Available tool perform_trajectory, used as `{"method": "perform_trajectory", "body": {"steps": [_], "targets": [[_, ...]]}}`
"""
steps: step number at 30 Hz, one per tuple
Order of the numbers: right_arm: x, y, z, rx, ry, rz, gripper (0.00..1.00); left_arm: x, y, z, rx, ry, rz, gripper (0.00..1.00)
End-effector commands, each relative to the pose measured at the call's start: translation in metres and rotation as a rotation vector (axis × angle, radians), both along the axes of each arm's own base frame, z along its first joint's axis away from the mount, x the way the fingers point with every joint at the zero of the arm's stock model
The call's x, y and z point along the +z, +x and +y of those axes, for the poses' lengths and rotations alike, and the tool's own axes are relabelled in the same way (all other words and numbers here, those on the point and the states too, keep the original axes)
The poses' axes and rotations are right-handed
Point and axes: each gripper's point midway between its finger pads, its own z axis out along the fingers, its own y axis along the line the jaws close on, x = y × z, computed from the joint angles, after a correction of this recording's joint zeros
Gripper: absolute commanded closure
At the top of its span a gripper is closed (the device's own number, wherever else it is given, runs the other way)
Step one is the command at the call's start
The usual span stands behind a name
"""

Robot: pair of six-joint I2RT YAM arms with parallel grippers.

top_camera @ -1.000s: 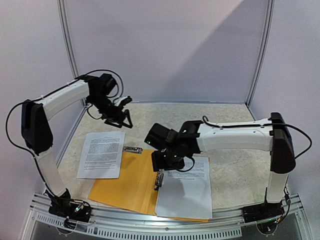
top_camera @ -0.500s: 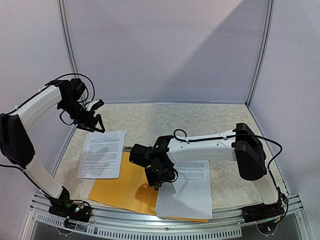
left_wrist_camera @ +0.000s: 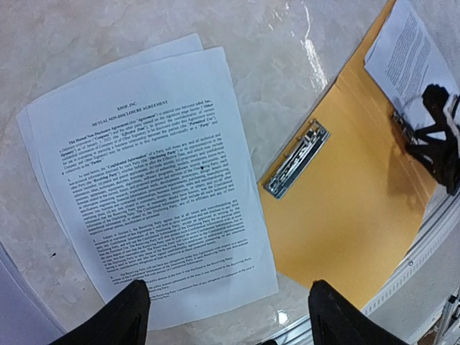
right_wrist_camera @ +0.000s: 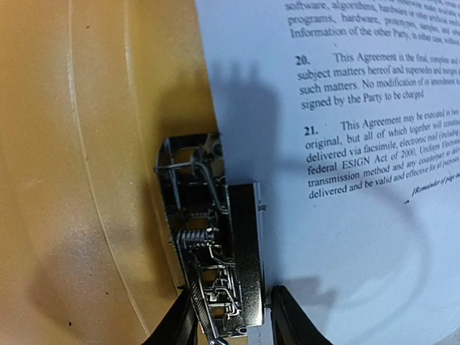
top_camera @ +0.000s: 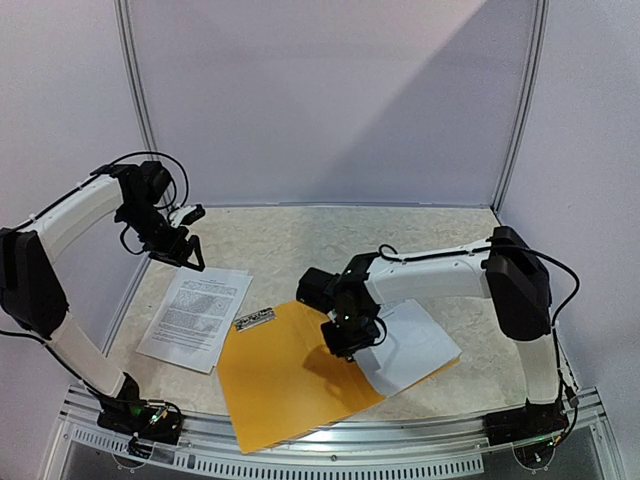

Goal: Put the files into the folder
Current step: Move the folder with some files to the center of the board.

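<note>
Your right gripper (right_wrist_camera: pixel 231 318): jaws narrow, astride metal clip (right_wrist_camera: pixel 215 244) at spine of open folder (right_wrist_camera: pixel 93 144). Cannot tell if they pinch it yet. Likely aim: work clip to take sheet (right_wrist_camera: pixel 345 158) lying on folder's right half, edge against clip.

Your left gripper (left_wrist_camera: pixel 226 323): jaws wide, empty, hovering over unfiled files (left_wrist_camera: pixel 151 194) on surface (left_wrist_camera: pixel 287 43) left of folder. Placed for next pickup, well apart from right arm.

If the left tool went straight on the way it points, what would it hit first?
Probably the printed sheets, which lie directly ahead of the left tool; how far off is hard to tell.
</note>
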Motion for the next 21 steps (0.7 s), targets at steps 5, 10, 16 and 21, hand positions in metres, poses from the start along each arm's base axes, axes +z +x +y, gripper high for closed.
{"method": "perform_trajectory", "body": {"steps": [5, 10, 16, 21], "targets": [[0.000, 0.066, -0.058, 0.186, -0.040, 0.030, 0.65, -0.018, -0.013, -0.014, -0.100, 0.021, 0.003, 0.24], [0.006, 0.081, -0.064, 0.333, -0.031, 0.031, 0.59, -0.038, -0.035, -0.054, -0.312, 0.077, 0.038, 0.27], [0.025, 0.088, -0.079, 0.409, -0.052, 0.003, 0.53, -0.058, -0.023, -0.092, -0.415, 0.071, 0.081, 0.40], [0.043, 0.093, -0.083, 0.400, -0.026, -0.018, 0.51, -0.092, -0.002, -0.099, -0.461, 0.157, 0.111, 0.43]]}}
